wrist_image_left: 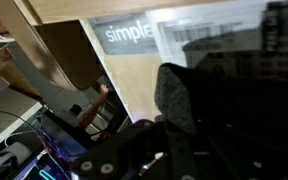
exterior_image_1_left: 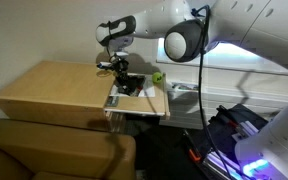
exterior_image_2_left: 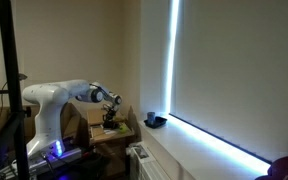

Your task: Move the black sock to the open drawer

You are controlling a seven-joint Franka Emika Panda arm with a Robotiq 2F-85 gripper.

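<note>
In an exterior view, the gripper is clamped on the black sock, which hangs low over the open drawer beside the wooden cabinet top, with a yellow-green ball at the drawer's far edge. In an exterior view, the arm reaches over the drawer, and the sock is too small to make out. Wrist view: the sock is a dark blurred lump against the pale drawer floor, with a printed label beyond.

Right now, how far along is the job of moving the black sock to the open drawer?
Done: the gripper is shut on the black sock, so the pick-up looks finished. In hand: in an exterior view the sock hangs over the open drawer; whether it touches anything I cannot tell. Left: open the jaws and pull away.
</note>
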